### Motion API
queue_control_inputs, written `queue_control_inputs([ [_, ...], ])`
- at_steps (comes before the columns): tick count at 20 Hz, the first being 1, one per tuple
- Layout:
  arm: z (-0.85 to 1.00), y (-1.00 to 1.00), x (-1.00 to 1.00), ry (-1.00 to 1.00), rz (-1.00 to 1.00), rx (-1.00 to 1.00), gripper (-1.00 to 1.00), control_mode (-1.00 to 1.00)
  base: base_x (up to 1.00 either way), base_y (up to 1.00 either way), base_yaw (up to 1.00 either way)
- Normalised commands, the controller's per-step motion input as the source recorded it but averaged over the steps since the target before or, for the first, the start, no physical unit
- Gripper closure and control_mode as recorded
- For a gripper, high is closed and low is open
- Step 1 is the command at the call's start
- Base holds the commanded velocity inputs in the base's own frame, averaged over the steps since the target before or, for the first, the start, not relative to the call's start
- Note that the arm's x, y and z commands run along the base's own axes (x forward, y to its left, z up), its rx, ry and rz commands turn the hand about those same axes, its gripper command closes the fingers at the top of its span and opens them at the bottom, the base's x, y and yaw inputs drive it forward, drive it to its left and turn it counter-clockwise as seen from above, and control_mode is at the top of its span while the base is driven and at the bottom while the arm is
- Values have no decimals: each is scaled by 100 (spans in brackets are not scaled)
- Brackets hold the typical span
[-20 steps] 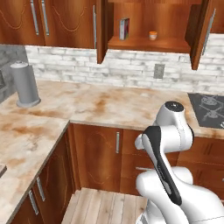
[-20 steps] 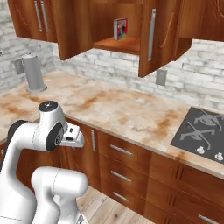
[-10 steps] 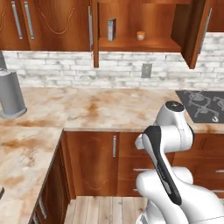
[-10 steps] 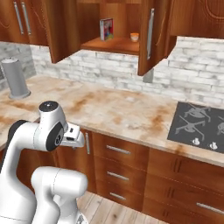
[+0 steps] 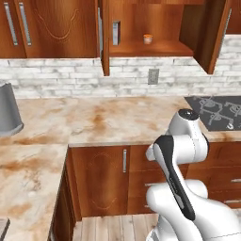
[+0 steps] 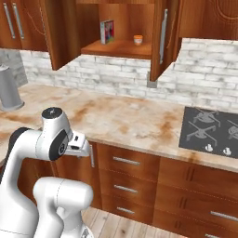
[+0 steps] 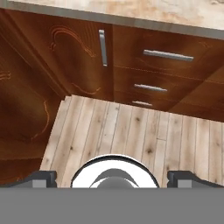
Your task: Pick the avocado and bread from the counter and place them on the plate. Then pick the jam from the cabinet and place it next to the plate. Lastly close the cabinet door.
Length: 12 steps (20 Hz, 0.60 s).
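Jam (image 5: 148,39) sits on the shelf of the open cabinet (image 5: 136,19), door (image 5: 207,37) swung out. The base has rolled to the left over the last second, so I'd say it's just repositioning. Gripper (image 7: 113,178) gapes wide, empty, aimed at the floor (image 7: 131,127).

The base has driven on, and both base views have swung with it: the open cabinet (image 5: 155,28) now sits nearer the middle of the left base view, with more of the hob (image 5: 217,112) showing at the right. The grey paper towel holder (image 5: 8,110) has slid off toward the left edge there, and in the right base view it likewise stands farther left (image 6: 9,88) while the hob (image 6: 214,132) fills more of the right side. The arm's folded pose looks unchanged against the cameras
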Motion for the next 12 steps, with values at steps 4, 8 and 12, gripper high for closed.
queue_control_inputs([
  [4,0,0,0,0,0,0,-100,100,31,15,-19],
  [8,0,0,0,0,0,0,-100,100,38,10,-18],
  [12,0,0,0,0,0,0,-100,100,43,10,-18],
])
